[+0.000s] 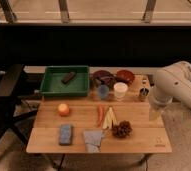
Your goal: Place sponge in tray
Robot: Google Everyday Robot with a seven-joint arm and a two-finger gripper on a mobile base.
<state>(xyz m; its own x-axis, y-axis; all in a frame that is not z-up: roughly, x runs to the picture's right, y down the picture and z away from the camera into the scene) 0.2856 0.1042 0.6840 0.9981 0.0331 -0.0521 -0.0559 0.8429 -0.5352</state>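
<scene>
Your gripper (155,111) hangs at the right edge of the table (139,140), at the end of the white arm. Its fingers are spread and hold nothing. The sponge (65,134) lies flat on the wood near the front left, just beside the grey-blue cloth (92,140) and well apart from the gripper. The green tray (51,89) sits at the back left, and you'll see only a dark rectangular block (68,77) in it. To its right are two dark red bowls (125,76); you cannot tell what they contain. In front of the bowls stand a blue cup (103,91) and a white cup (120,90).
</scene>
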